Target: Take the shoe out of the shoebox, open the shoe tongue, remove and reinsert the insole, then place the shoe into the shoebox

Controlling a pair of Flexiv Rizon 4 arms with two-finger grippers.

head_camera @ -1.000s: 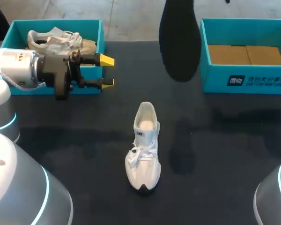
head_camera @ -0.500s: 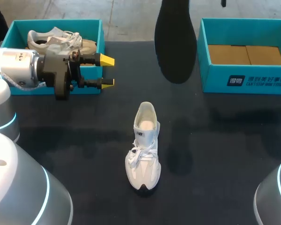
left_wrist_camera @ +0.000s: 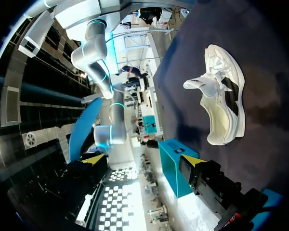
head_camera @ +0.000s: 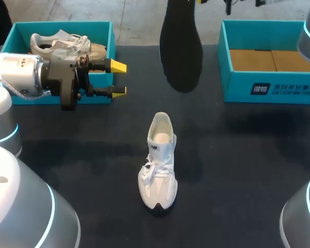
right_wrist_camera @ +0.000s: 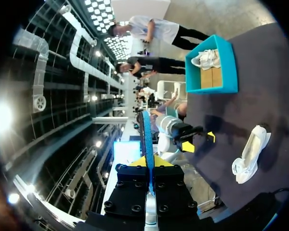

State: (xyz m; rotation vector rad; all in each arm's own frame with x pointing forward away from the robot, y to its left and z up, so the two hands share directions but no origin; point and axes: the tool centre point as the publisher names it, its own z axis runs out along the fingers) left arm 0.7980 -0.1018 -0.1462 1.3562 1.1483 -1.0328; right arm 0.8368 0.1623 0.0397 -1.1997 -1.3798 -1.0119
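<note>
A white shoe (head_camera: 157, 165) lies alone in the middle of the table, toe toward me; it also shows in the left wrist view (left_wrist_camera: 221, 96) and the right wrist view (right_wrist_camera: 250, 154). A dark insole (head_camera: 181, 46) hangs high above the table's far side. My right gripper (right_wrist_camera: 149, 163) is shut on the insole (right_wrist_camera: 147, 134), which shows edge-on and blue between its fingers. My left gripper (head_camera: 119, 78) stands open and empty beside the left shoebox (head_camera: 101, 95), well apart from the shoe.
The teal left shoebox holds a second, pale shoe (head_camera: 62, 44). A teal right shoebox (head_camera: 271, 88) at the far right shows only its cardboard floor. Dark table surface lies around the white shoe.
The hanging insole has moved left and a little lower with my right gripper. Part of my right arm now shows at the far right. The left arm and the shoe have not moved.
</note>
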